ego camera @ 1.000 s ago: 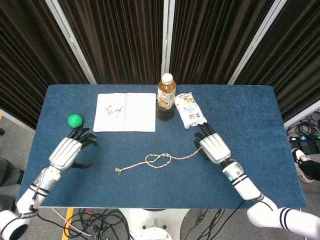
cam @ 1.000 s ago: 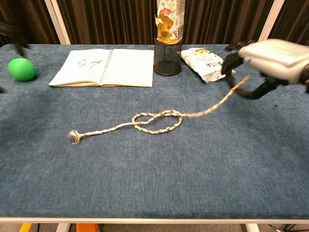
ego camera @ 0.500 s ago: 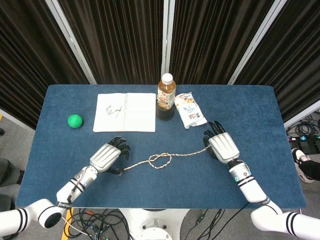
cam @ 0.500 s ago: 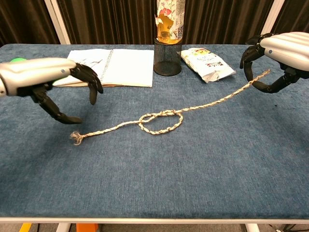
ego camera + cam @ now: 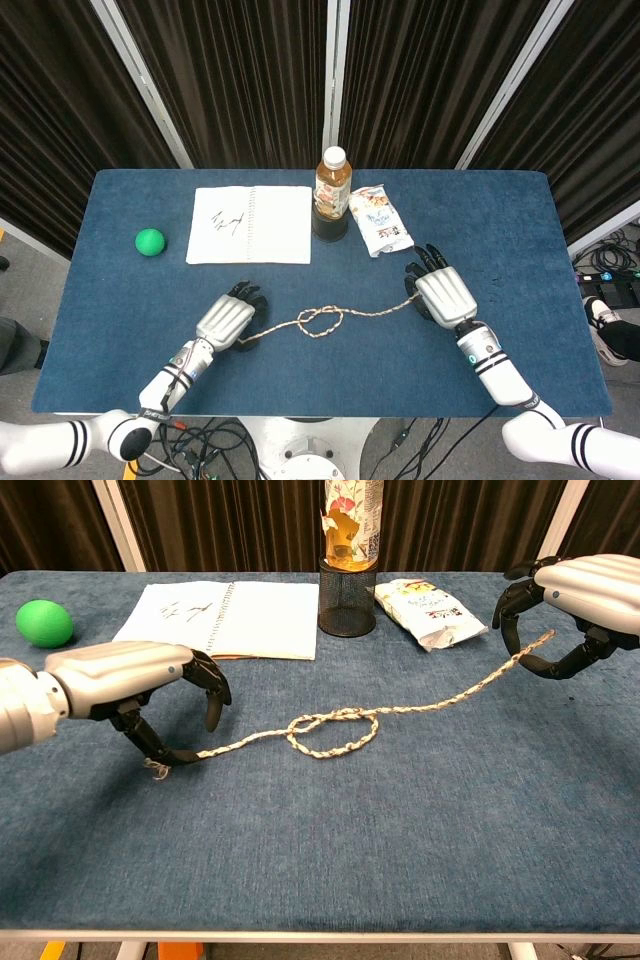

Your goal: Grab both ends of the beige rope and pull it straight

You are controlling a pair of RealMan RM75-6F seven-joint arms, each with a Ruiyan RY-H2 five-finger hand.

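Note:
The beige rope [image 5: 320, 320] lies across the middle of the blue table [image 5: 520, 230] with a loose knot loop [image 5: 333, 730] at its centre. My right hand [image 5: 443, 296] pinches the rope's right end and holds it a little above the cloth [image 5: 585, 585]. My left hand [image 5: 228, 320] is low over the frayed left end. In the chest view the left hand [image 5: 120, 680] arches over that end with its thumb down beside the rope and its other fingers apart above it, not closed on it.
A green ball [image 5: 149, 241] sits at the far left. An open notebook [image 5: 250, 224] lies at the back, next to a bottle [image 5: 332, 190] standing in a black mesh cup [image 5: 347, 598]. A snack packet [image 5: 380, 220] lies just behind my right hand.
My left hand has swept right from near the ball to the rope's left end and come down over it. My right hand holds the right end almost where it was.

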